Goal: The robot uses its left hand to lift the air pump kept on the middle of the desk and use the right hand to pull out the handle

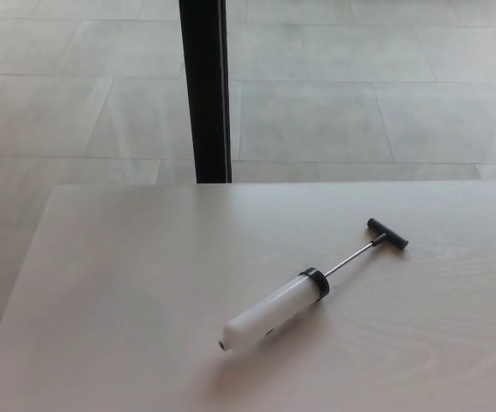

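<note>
The air pump (274, 310) lies flat on the pale wooden desk (128, 283), a white cylinder with a black collar. Its thin metal rod runs up and to the right to a black T-handle (387, 233), which stands out from the cylinder. The pump's nozzle end points toward the lower left. Neither of my hands shows in the head view, and nothing touches the pump.
A black vertical post (204, 90) rises behind the desk's far edge. Grey floor tiles (359, 103) lie beyond. The desk's left edge (21, 283) slants down toward the picture's lower left corner.
</note>
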You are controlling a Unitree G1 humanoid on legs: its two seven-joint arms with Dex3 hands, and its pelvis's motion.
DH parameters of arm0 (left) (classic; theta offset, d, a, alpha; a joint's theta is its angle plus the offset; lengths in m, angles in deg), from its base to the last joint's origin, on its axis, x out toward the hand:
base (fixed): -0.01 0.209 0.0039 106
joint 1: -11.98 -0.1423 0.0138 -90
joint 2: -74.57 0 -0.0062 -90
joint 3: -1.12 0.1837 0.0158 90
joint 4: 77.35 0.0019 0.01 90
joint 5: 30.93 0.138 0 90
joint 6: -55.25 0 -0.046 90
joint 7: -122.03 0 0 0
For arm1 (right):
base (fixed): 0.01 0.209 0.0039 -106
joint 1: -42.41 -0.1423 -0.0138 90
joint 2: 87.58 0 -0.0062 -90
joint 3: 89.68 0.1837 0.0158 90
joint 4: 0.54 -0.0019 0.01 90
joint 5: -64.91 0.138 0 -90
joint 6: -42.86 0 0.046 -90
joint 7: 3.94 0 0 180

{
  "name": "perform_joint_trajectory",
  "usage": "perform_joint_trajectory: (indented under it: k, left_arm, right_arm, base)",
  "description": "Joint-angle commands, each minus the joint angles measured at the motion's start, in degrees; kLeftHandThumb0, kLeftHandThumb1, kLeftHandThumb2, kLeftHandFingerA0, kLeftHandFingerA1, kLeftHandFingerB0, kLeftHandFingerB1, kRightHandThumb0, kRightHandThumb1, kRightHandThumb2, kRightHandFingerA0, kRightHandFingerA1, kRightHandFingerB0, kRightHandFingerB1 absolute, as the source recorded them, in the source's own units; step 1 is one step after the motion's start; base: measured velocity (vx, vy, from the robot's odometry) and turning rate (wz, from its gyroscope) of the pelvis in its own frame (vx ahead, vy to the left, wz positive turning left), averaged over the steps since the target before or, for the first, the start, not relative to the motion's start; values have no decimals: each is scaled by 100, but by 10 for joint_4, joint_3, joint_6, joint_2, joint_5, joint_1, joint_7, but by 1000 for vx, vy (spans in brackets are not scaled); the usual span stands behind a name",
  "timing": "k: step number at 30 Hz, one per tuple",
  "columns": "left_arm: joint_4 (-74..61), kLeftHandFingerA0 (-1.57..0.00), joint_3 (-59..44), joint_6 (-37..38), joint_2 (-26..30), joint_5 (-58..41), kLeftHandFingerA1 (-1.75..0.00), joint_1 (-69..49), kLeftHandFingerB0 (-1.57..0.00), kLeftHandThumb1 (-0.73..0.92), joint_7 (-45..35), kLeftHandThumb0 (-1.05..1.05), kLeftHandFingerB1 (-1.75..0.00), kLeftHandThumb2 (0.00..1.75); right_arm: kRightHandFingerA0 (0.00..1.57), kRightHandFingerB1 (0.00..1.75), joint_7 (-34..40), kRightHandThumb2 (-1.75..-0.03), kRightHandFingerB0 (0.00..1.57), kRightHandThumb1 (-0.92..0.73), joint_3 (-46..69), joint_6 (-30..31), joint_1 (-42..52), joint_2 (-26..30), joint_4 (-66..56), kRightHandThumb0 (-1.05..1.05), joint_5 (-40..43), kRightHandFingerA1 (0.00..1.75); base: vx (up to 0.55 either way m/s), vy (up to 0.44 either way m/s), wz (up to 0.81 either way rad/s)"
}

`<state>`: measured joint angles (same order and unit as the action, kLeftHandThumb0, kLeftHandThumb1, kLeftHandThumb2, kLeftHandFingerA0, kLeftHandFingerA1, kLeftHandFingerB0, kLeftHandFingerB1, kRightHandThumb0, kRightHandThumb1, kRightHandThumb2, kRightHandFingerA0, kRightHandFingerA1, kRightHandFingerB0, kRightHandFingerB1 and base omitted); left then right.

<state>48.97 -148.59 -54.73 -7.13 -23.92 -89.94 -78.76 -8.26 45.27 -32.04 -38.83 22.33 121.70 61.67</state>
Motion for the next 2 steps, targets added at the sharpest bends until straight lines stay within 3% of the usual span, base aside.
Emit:
perform_joint_trajectory:
  k: [1,2]
  left_arm:
    - [222,-20,-193,135,3,-241,-52,-51,-22,75,5,-57,-39,62]
    - [219,-24,-175,147,-6,-222,-50,-58,-24,77,12,-60,-39,63]
  right_arm:
    - [20,42,17,-96,8,-62,183,-212,18,-8,195,-75,174,56]
    - [17,41,9,-92,6,-62,210,-210,-4,-33,210,-67,211,61]
  base:
    - [0,0,0]
    - [0,0,0]
